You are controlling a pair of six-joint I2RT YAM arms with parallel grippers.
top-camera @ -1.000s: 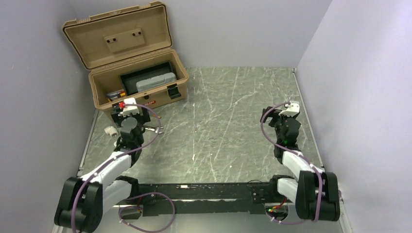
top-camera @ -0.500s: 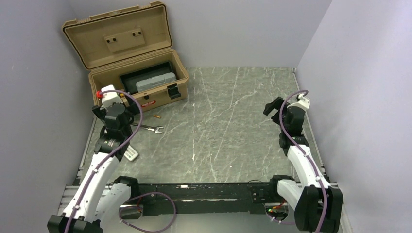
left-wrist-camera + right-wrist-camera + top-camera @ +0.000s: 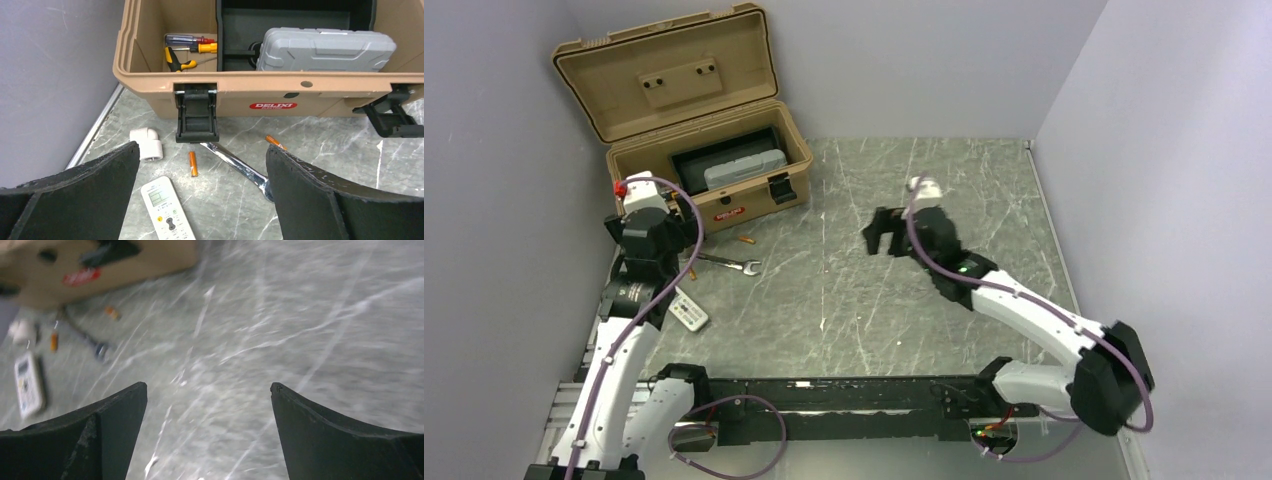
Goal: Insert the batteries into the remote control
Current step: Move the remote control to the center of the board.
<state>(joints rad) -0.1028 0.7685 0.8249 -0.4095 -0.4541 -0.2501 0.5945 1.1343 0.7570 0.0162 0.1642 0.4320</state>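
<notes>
Left hand [image 3: 202,147] hangs spread wide near the remote [image 3: 167,210] and batteries [image 3: 193,163]; right hand [image 3: 208,385], also spread, hovers over the tabletop [image 3: 300,315].

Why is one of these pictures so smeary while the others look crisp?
Right wrist view: streaky blur, the remote control and toolbox mere smudges. Left wrist view: sharp, the batteries and the toolbox label clear. Top view: even light, no harsh shadows.

White arms [image 3: 1034,315], black joints, purple cables [image 3: 698,232]; black pincer fingers [image 3: 325,200], possibly scuffed.
</notes>
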